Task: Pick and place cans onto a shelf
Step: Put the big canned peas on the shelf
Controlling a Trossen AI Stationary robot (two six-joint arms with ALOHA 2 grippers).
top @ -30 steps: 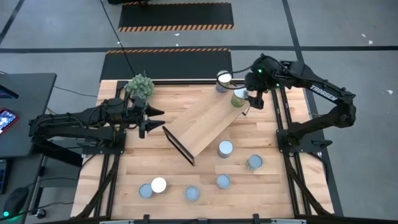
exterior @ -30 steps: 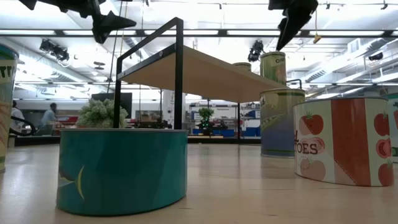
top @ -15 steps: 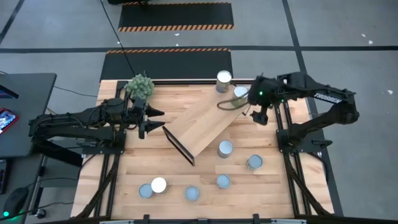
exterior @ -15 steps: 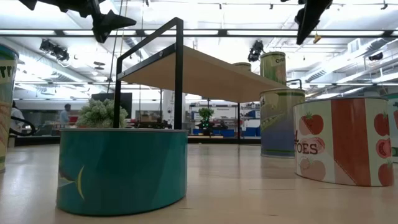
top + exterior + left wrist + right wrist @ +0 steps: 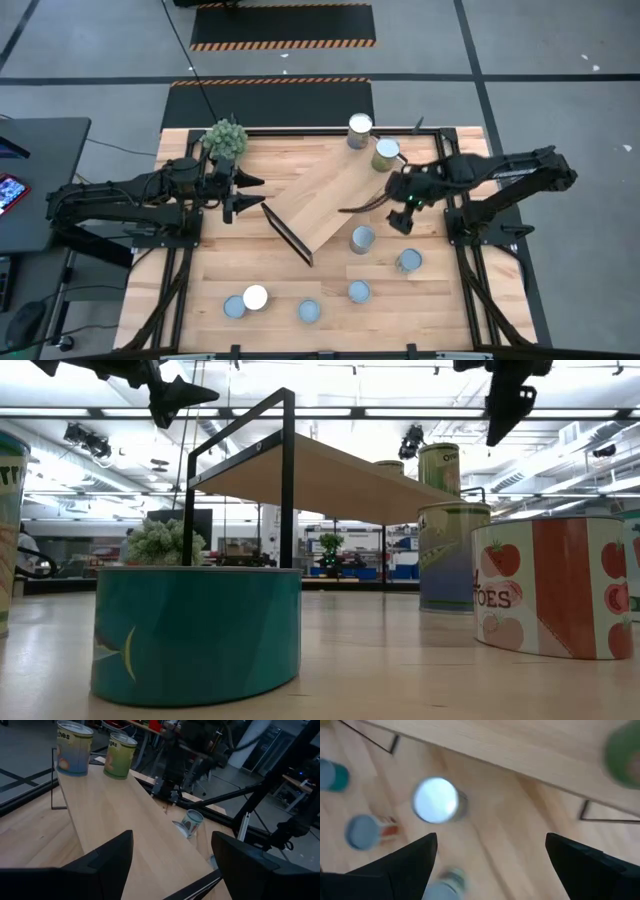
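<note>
left pincer (image 5: 172, 857): open, beside shelf (image 5: 115, 815) | two cans (image 5: 95, 752) at far end

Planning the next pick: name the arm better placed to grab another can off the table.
Right. The right gripper hangs open close to the nearest can on the tabletop. The left gripper, also open, waits beyond the shelf, far from the loose cans.

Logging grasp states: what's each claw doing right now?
Left claw: open, empty, beside the light-wood shelf.
Right claw: open, empty, above table cans.
</note>
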